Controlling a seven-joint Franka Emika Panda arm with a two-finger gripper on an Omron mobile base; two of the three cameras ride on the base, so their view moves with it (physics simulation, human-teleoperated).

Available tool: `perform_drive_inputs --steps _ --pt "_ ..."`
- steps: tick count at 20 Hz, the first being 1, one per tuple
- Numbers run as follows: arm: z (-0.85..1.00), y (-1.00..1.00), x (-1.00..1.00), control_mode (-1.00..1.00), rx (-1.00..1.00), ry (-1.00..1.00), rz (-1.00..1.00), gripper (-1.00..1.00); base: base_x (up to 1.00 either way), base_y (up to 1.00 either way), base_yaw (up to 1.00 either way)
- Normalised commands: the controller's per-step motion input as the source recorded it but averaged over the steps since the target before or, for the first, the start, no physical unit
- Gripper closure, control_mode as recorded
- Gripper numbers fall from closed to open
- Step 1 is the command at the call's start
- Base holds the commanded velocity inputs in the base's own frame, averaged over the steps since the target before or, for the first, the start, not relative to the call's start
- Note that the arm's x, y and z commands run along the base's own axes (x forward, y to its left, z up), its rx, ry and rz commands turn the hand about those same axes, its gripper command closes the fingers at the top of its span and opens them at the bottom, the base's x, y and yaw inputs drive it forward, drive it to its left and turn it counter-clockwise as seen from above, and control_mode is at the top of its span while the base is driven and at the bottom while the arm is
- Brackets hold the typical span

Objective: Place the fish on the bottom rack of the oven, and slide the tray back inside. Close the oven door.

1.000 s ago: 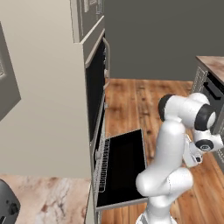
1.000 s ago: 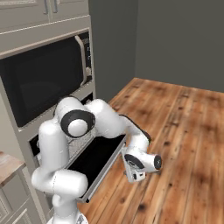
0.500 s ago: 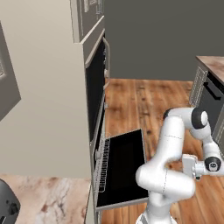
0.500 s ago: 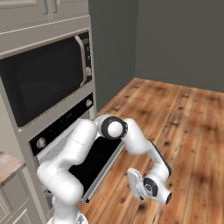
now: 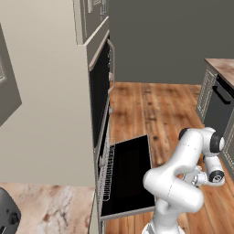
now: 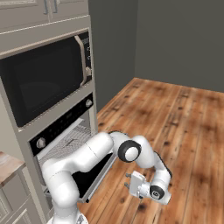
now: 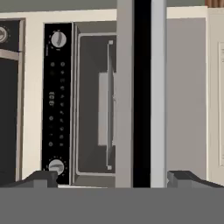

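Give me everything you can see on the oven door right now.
The oven door is a flat black glass panel with a light frame, hinged at the bottom and dropped fully open, lying roughly level over the wood floor. Seen edge-on from the hand camera, its silver bar handle runs along the outer edge. The open gripper faces it, apart.

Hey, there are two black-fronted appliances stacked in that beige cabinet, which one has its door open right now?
The lower one, the oven: its oven door lies folded down flat; the microwave above stays shut.
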Motion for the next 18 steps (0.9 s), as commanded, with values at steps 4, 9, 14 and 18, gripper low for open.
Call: perform_drive_inputs --steps 4,9,14,18 --pt "-0.27 0.62 0.44 -1.0 0.1 0.0 0.16 -1.0 0.0 0.0 0.0" --pt "-0.55 0.62 0.2 -1.0 0.01 0.0 0.1 -1.0 0.0 0.0 0.0" --pt "-0.54 0.68 0.13 -1.0 0.0 0.0 0.04 -1.0 0.0 0.0 0.0" --pt "-0.38 0.61 0.16 -1.0 0.0 0.0 0.0 -1.0 0.0 0.0 0.0"
